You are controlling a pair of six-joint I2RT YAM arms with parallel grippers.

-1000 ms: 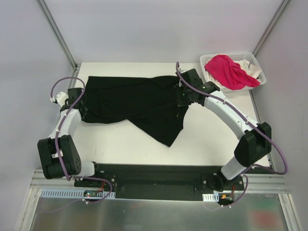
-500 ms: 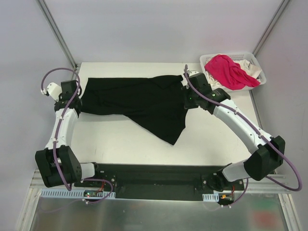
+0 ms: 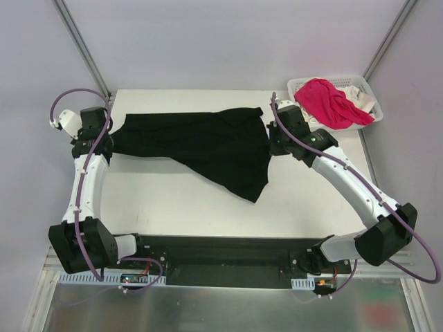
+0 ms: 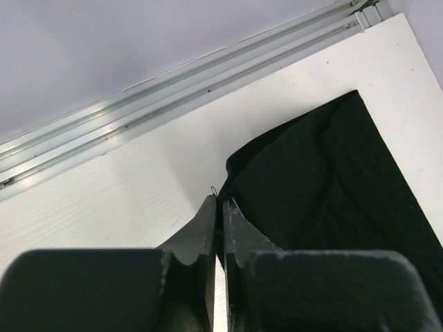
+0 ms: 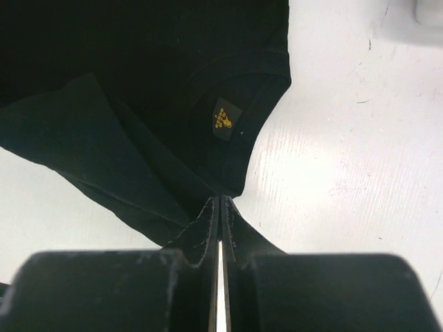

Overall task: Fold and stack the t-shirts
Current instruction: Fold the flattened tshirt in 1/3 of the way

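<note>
- While both arms reach over the white table [image 3: 152, 197], the black t-shirt [image 3: 208, 145] spans between them.
- The left gripper [image 4: 220, 205] is pinched tight on its left edge.
- The right gripper [image 5: 219, 202] is clamped on cloth below the yellow neck label [image 5: 224, 117].
- The pink t-shirt [image 3: 325, 102] and the white t-shirt [image 3: 356, 93] sit in the lattice basket [image 3: 332, 77].

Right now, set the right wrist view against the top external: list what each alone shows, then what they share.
Right wrist only: the yellow collar label of the black t-shirt. Top external only: the left gripper at the shirt's other end, the basket with the pink t-shirt and white t-shirt. Both: the black t-shirt, the right gripper shut on it, the table.
</note>
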